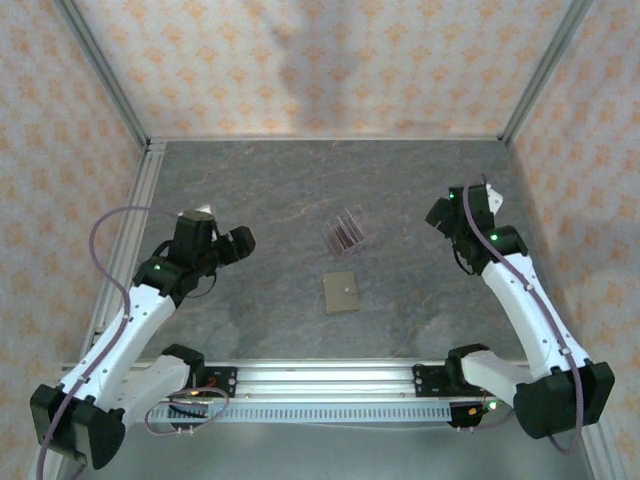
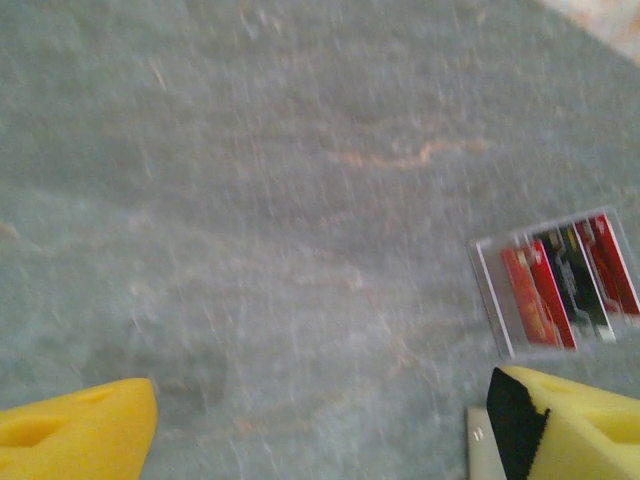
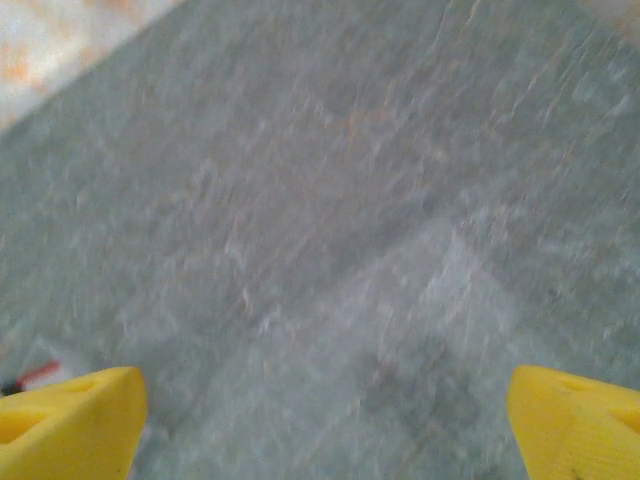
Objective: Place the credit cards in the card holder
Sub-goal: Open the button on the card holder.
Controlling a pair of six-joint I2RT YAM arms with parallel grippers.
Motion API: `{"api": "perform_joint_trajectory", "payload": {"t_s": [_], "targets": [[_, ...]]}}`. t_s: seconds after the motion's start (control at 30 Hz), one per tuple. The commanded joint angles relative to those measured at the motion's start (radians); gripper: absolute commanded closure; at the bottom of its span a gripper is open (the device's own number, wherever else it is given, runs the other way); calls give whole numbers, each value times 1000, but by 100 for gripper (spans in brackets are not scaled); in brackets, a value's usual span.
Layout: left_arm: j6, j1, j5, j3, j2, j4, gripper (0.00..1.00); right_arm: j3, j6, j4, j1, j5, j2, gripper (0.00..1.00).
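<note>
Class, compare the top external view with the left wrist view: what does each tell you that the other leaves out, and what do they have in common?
Top external view: the whole layout, with the left gripper and right gripper either side of the tan card holder, which lies flat, nearer the arms than the clear stand. Left wrist view: the colours of the credit cards, red and black, and the left gripper's yellow fingers set wide apart. Shared: the stand holding the cards, on the grey table.
</note>
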Motion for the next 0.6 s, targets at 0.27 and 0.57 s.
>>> {"api": "perform_joint_trajectory", "payload": {"t_s": [0.27,0.57], "targets": [[-257,-231,73,-140,25,73,24,-63,126,-173,370,-50,-38,15],[-229,-337,151,-89,214,135,37,-57,272,-58,679,-45,173,33]]}}
